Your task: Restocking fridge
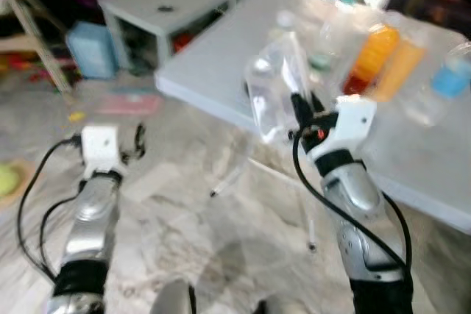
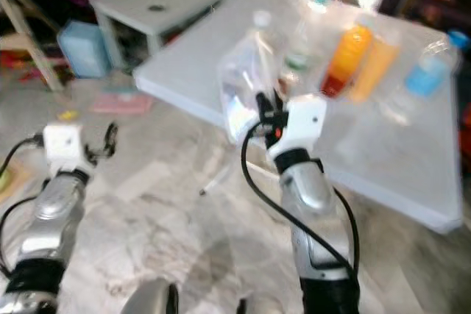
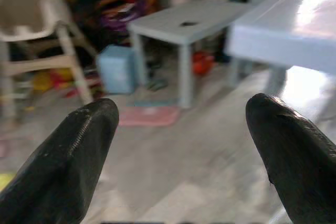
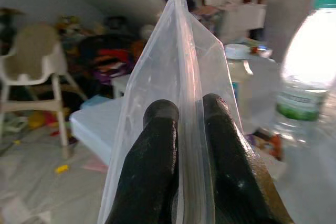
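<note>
So the right gripper (image 4: 182, 124) is pinching a clear, crinkly plastic zip-type bag (image 1: 276, 93) by its edge, both black fingers (image 4: 157, 150) pressed together on the film with the bag sticking up above them. It's holding it up in the air just in front of the near-left edge of the long pale grey folding table (image 1: 221, 56). I can't tell if anything is inside the bag, it looks see-through and mostly flat.

Farther right on the table, two orange juice bottles (image 1: 386, 60) are standing side by side, with a clear water bottle with a green label (image 4: 307, 77) and a blue-tinted bottle (image 1: 450, 75) nearby.

The left gripper (image 3: 181, 150) is hanging low on the left over the marbled floor (image 1: 184, 218), fingers spread wide, gripping nothing.

My guess: this is the fetch-and-carry stage, item picked up, fridge nowhere around. The next move probably calls for turning away from the table and walking while keeping that pinch tight, since thin film slips easily.
</note>
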Tool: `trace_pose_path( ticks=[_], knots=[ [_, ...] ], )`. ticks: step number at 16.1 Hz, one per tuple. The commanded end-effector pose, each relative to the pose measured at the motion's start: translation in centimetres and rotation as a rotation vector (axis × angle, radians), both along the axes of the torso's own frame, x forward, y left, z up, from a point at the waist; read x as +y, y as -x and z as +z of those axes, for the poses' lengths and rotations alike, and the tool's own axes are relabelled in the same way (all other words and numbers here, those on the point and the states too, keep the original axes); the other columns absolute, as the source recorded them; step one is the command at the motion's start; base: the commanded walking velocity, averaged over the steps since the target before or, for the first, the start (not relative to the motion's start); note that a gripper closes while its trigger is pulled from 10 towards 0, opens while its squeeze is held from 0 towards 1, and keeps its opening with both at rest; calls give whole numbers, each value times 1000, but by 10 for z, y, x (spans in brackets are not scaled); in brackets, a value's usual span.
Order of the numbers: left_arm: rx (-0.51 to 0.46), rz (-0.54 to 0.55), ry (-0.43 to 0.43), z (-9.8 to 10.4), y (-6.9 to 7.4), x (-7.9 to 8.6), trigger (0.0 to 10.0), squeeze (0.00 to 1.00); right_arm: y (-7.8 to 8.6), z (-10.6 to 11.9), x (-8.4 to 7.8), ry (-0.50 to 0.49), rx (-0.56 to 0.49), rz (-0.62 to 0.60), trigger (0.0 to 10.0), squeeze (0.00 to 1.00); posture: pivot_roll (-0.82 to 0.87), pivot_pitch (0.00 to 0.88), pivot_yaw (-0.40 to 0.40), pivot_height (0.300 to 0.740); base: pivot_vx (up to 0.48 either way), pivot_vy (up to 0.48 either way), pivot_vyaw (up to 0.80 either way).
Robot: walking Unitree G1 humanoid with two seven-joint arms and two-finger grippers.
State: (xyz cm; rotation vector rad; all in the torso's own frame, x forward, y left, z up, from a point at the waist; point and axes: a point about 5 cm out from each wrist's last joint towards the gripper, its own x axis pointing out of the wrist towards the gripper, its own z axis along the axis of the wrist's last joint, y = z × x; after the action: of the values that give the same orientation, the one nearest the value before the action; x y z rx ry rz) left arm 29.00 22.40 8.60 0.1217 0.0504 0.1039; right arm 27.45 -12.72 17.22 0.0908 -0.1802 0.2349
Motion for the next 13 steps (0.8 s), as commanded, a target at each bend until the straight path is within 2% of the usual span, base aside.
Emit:
trace_pose_path(
  ticks=[1,4,7,8,11,13],
  knots=[
    [-19,-26,-19,3,0,-2,10000,0,0,-3,-9,10,0,-28,10000,0,-50,7,-41,740,0,0,800],
    [-12,-15,-58,-4,11,8,10000,0,-2,-14,-20,19,31,-45,10000,0,-27,0,-51,740,0,0,800],
    [16,12,-48,-15,23,11,10000,0,0,-25,-22,13,62,-48,10000,0,-4,0,-57,740,0,0,798],
    [19,13,-48,-19,29,9,10000,0,-3,-32,-21,-4,78,-44,10000,0,26,0,-59,740,0,0,794],
    [-14,-30,-100,-13,29,-2,10000,0,-15,-36,-19,-30,81,-50,10000,0,55,0,-56,740,0,0,792],
    [-19,-56,-101,-10,31,-6,10000,0,-13,-38,-21,-21,82,-54,10000,0,50,0,-48,740,0,0,788]
  ],
)
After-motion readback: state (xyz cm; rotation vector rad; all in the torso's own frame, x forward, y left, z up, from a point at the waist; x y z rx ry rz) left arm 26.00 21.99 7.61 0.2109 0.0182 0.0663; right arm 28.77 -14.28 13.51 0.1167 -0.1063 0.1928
